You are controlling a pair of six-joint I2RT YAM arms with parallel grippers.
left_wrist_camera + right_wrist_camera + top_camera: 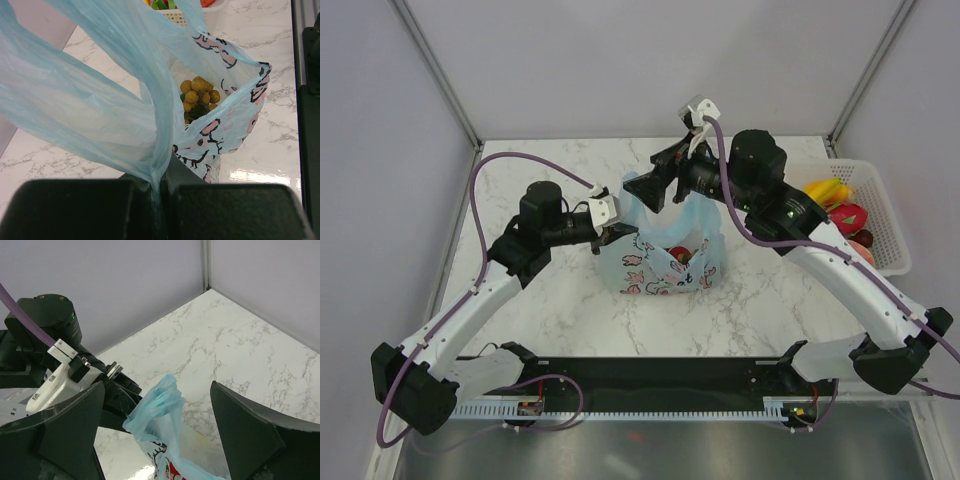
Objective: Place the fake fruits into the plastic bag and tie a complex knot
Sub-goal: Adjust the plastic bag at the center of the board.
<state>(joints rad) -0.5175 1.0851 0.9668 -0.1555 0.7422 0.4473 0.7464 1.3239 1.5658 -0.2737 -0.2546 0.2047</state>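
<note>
The light-blue plastic bag (660, 258) stands mid-table with its mouth open. My left gripper (613, 232) is shut on the bag's left handle, and the film is pinched between its jaws (159, 186). A tan round cluster (199, 95) lies inside the bag, and a red fruit (682, 255) shows through the mouth. My right gripper (657, 190) is open just above the top of the same left handle (156, 405), which lies between its spread fingers (65, 432). Yellow bananas (828, 190) and a pink-red dragon fruit (848, 215) lie in the white basket.
The white mesh basket (883, 215) stands at the table's right edge, behind my right arm. Frame posts and grey walls close in the back corners. The left arm's wrist (55, 380) is close to my right gripper's left finger.
</note>
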